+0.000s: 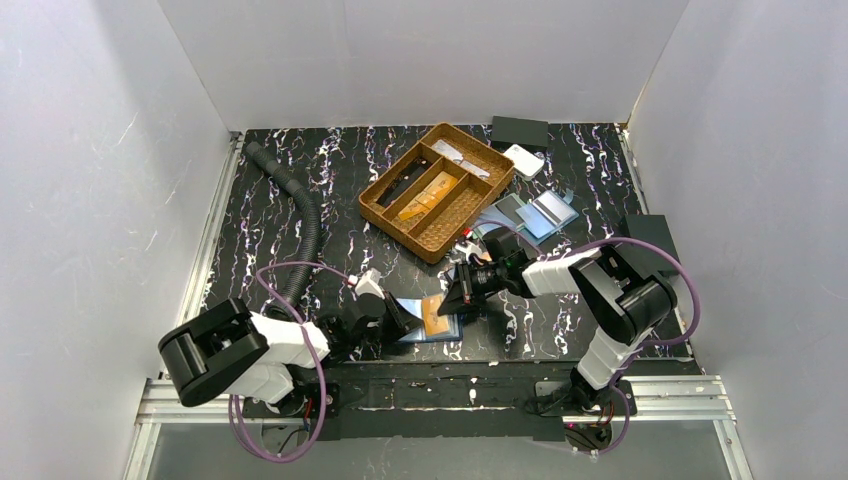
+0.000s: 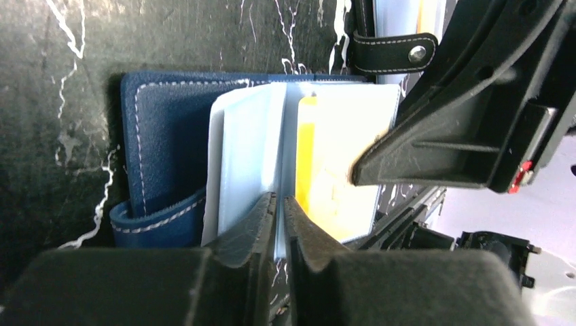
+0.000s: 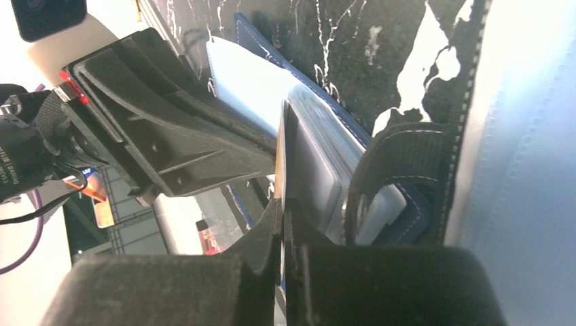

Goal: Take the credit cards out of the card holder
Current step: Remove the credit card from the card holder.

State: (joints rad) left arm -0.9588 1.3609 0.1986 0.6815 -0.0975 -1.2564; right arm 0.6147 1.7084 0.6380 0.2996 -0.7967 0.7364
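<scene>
The blue card holder (image 2: 163, 136) lies open near the table's front edge, its clear sleeves (image 2: 248, 149) fanned up. A yellow-orange credit card (image 2: 333, 170) sits in the right-hand sleeve and also shows from above (image 1: 437, 316). My left gripper (image 2: 280, 204) is slightly open at the lower edge of a clear sleeve, and from above it (image 1: 398, 312) is at the holder's left side. My right gripper (image 3: 282, 204) is shut on a thin upright edge with a sliver of orange card in it. From above it (image 1: 448, 306) is at the holder's right side. The holder's snap strap (image 3: 401, 170) curls beside it.
A wicker divider tray (image 1: 380, 205) stands behind the holder. A black ribbed hose (image 1: 305, 225) runs down the left. Further blue-grey holder panels (image 1: 535, 215), a white item (image 1: 523, 160) and a black box (image 1: 519, 131) lie at the back right.
</scene>
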